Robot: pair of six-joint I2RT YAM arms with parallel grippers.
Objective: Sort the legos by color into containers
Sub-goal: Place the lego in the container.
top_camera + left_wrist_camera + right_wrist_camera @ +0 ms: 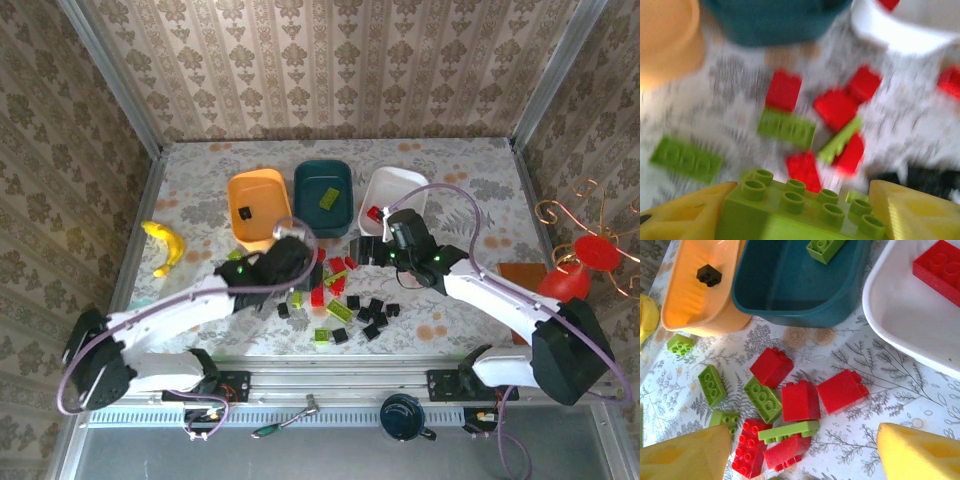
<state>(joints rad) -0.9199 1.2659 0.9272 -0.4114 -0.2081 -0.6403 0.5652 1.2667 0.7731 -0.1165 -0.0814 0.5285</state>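
One cropped lime brick (790, 212) is pinched by left tool (802, 200); right tool (802, 455) gapes empty.

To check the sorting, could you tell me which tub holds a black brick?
The orange tub; the teal tub holds a green brick and the white tub a red brick.

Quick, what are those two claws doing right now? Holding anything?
Left gripper: closed on a lime green brick.
Right gripper: open, holding nothing.
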